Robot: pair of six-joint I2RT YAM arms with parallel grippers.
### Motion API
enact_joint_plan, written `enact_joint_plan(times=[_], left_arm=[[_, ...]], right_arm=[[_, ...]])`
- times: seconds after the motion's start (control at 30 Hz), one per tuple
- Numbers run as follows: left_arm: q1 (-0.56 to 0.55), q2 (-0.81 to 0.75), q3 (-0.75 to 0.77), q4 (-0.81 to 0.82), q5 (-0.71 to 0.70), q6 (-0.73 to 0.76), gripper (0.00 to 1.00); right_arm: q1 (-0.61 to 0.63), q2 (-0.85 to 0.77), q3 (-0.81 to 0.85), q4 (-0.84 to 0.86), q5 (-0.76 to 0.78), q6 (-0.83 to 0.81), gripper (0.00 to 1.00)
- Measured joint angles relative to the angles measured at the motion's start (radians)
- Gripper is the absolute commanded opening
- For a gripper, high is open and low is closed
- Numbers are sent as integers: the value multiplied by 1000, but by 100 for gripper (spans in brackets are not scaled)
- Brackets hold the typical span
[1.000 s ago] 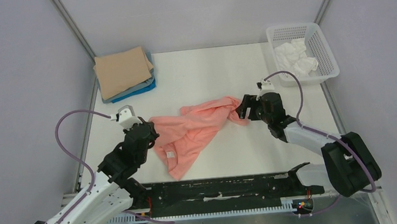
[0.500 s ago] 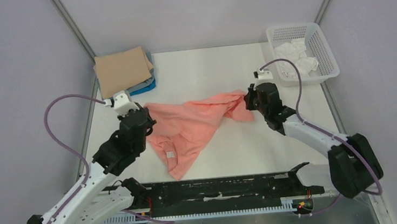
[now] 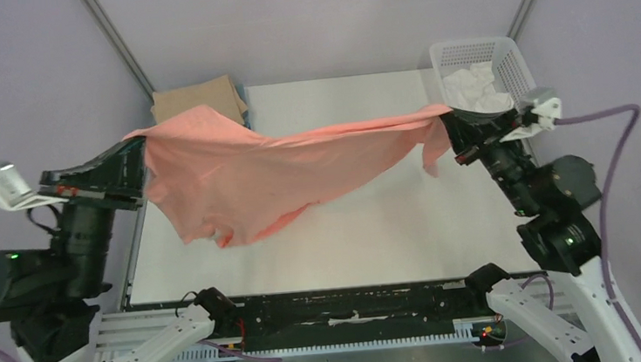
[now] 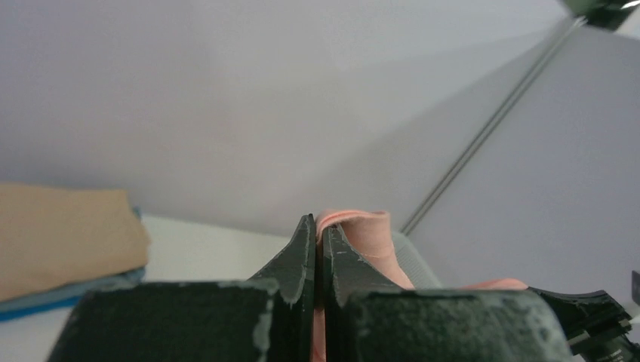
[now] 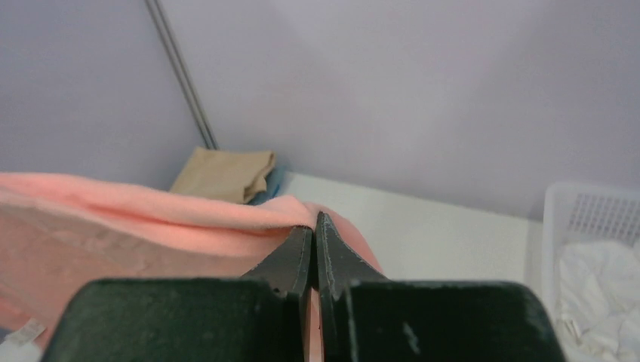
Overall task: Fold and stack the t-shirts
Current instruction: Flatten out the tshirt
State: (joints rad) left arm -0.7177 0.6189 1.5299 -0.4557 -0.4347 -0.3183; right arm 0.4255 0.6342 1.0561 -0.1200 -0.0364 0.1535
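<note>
Cloth: salmon-pink t-shirt [image 3: 254,165], soft, matt, draping in loose folds; folded t-shirts [image 3: 196,102] at 11 o'clock, matt, tan on top; crumpled white cloth [image 3: 471,89], matt. Plastic — basket [image 3: 524,67] at 1 o'clock, white mesh, slight sheen; left gripper [image 4: 317,226] and right gripper [image 5: 314,222], black, matt, edges scuffed pale. Smooth matt white: worktop [image 3: 373,220]. Metal — frame post [image 3: 116,41], dull grey.

A second ago the pink t-shirt [image 3: 246,174] lay crumpled on the table [image 3: 374,229] between my arms, with my right gripper [image 3: 451,124] gaping at its corner. That gripper has since clamped onto the cloth. Both arms have risen and swung apart, so the t-shirt now hangs stretched between it and my left gripper [image 3: 143,151].
</note>
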Motion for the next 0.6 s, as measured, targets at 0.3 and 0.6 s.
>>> enact_joint_plan(times=[0.3,0.6], left_arm=[[0,124,383,-50,277,51,2],[0,289,526,-48,220,107,2]], right_arm=[[1,-31,350,-71,-146,-18,0],[1,-6,395,-77,-116,-34,0]])
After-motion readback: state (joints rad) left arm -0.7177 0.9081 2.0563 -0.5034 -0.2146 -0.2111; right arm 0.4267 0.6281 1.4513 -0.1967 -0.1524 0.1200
